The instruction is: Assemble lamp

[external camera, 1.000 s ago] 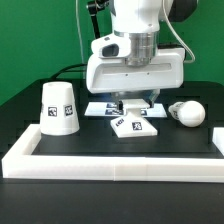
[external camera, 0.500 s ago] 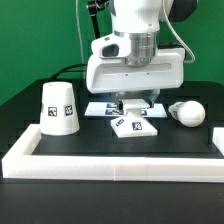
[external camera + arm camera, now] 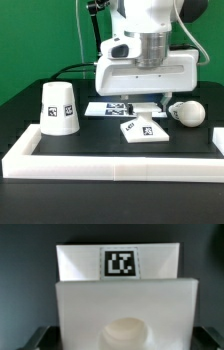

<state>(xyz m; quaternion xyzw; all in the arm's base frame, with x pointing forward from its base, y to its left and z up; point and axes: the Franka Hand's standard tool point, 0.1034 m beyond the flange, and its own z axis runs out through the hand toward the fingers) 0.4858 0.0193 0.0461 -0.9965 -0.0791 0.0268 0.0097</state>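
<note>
The flat square lamp base (image 3: pixel 143 130) lies on the black table, right of centre in the exterior view. My gripper (image 3: pixel 140 106) stands right over it, its fingers down at the base's far edge. In the wrist view the base (image 3: pixel 120 291) fills the picture, with its tag and round socket showing. The dark fingers (image 3: pixel 40 336) press on its two sides, so my gripper (image 3: pixel 122 341) is shut on it. The tapered shade (image 3: pixel 59 107) stands upright at the exterior view's left. The rounded bulb (image 3: pixel 187 112) lies at the exterior view's right, apart from the base.
The marker board (image 3: pixel 103 108) lies flat behind the base, partly hidden by my gripper. A long white border rail (image 3: pixel 110 165) runs along the front of the table, with side pieces at both ends. A green wall stands behind.
My gripper has moved toward the exterior view's right, and the lamp base has slid with it, right and slightly forward, closer to the bulb. The shade and bulb have not moved.
</note>
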